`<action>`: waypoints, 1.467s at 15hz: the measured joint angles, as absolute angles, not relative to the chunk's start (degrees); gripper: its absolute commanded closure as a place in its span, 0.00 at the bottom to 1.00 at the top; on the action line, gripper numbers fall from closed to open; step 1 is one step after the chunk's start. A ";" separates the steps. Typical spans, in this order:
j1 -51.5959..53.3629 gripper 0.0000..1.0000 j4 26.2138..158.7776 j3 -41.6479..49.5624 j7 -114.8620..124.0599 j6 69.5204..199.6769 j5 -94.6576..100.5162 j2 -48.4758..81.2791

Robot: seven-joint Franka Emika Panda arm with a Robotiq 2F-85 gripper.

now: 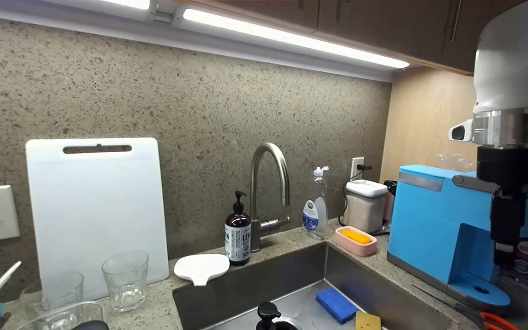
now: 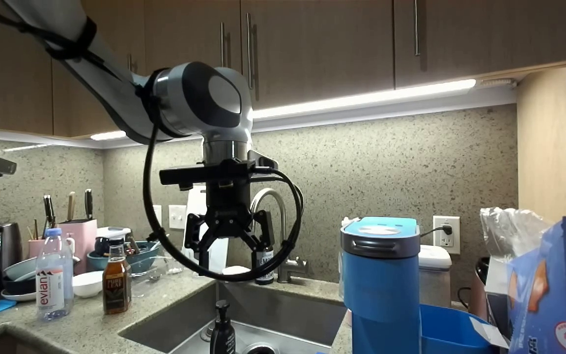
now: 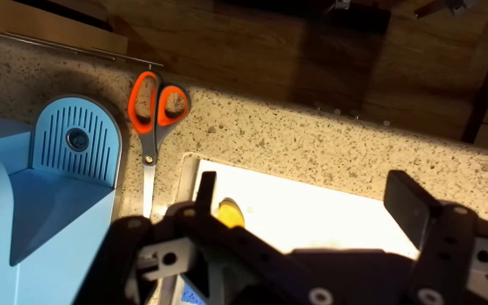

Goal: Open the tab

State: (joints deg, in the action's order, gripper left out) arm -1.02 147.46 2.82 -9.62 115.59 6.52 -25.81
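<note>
My pincer (image 3: 306, 199) is spread and empty, so I should approach gently the lever (image 1: 278, 223) of the faucet (image 1: 254, 197), below frame centre

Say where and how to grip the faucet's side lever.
Probably grip the side lever by its slim outer end, coming from the side away from the dark pump bottle: the lever juts that way, while the bottle crowds the other side of the faucet.

Orange-handled scissors (image 3: 151, 144) beside a blue coffee machine (image 1: 429, 224) — a blue sponge (image 1: 336, 305) in the steel sink (image 1: 264, 283)
</note>
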 measured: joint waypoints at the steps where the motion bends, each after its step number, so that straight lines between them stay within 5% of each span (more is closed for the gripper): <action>1: -1.02 0.00 147.46 2.82 -9.62 115.58 6.51 -25.81; 13: 2.74 0.00 141.55 0.13 -12.32 139.56 8.13 -14.72; 22: 2.74 0.00 141.02 0.17 -12.39 140.44 7.90 -13.57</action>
State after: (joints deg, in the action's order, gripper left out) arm 2.74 141.02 0.17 -12.39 140.44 7.90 -13.57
